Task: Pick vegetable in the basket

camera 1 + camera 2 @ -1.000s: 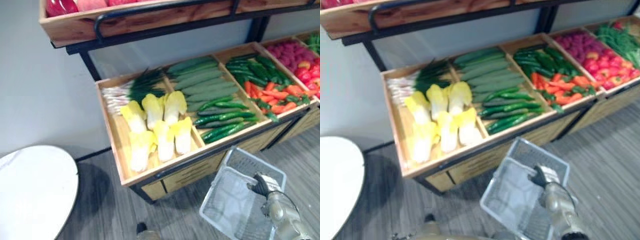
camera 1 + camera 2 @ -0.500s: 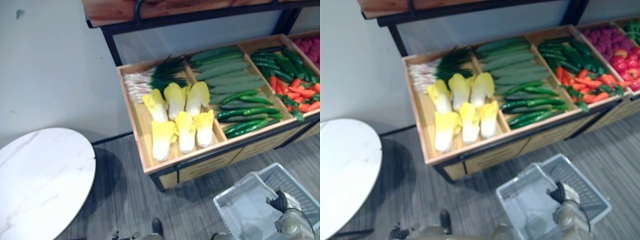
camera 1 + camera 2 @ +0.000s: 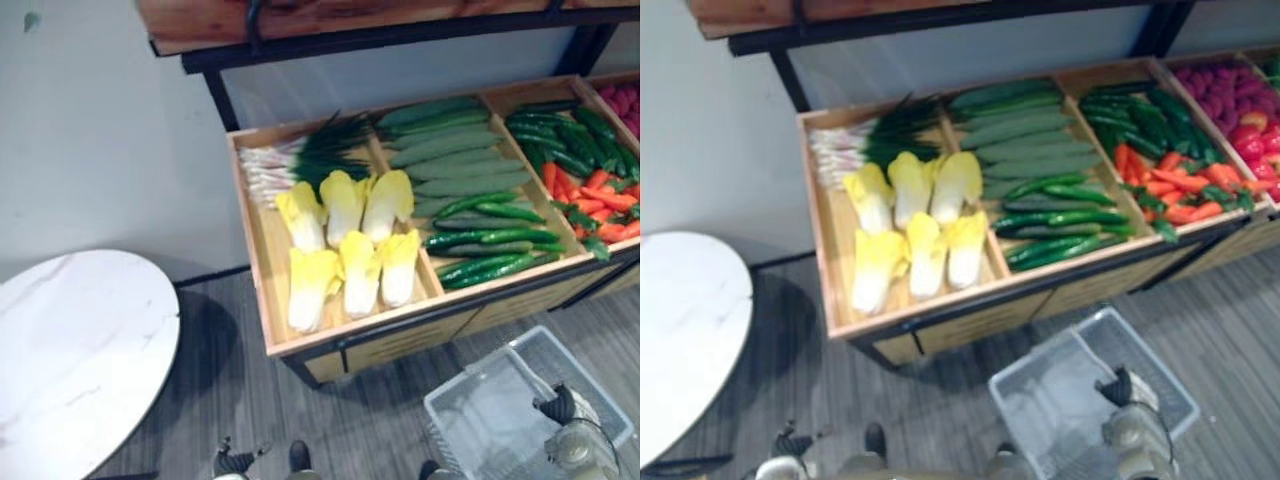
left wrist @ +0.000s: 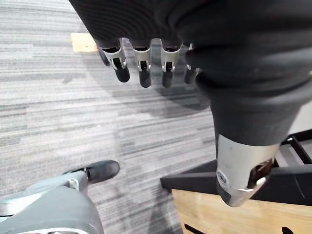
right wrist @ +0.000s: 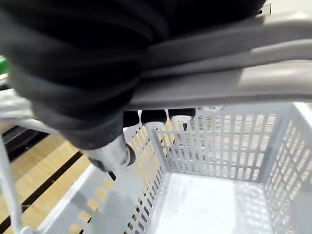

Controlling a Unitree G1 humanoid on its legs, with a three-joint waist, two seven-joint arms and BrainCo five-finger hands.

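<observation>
A grey slotted plastic basket (image 3: 500, 400) hangs low at the right, in front of the vegetable stand. My right hand (image 3: 560, 406) is shut on its handle (image 5: 234, 80), fingers (image 5: 154, 117) curled under the bars. The basket's floor (image 5: 204, 204) is bare. In the wooden crate (image 3: 262, 262) lie yellow-white cabbages (image 3: 345, 240), green onions (image 3: 300, 160), pale cucumbers (image 3: 450, 150) and dark green cucumbers (image 3: 490, 240). Further right are green peppers (image 3: 570, 130) and orange-red ones (image 3: 600, 190). My left hand (image 4: 141, 58) hangs over the floor, fingers straight, holding nothing.
A round white marble table (image 3: 80, 350) stands at the left, close to the crate's corner. A second wooden shelf (image 3: 350, 20) on a black frame overhangs the back of the stand. Grey striped floor (image 3: 240, 400) lies between table, stand and basket.
The whole picture has shifted, so the camera has moved: stand and table now sit more to the right. The basket stays in my right hand.
</observation>
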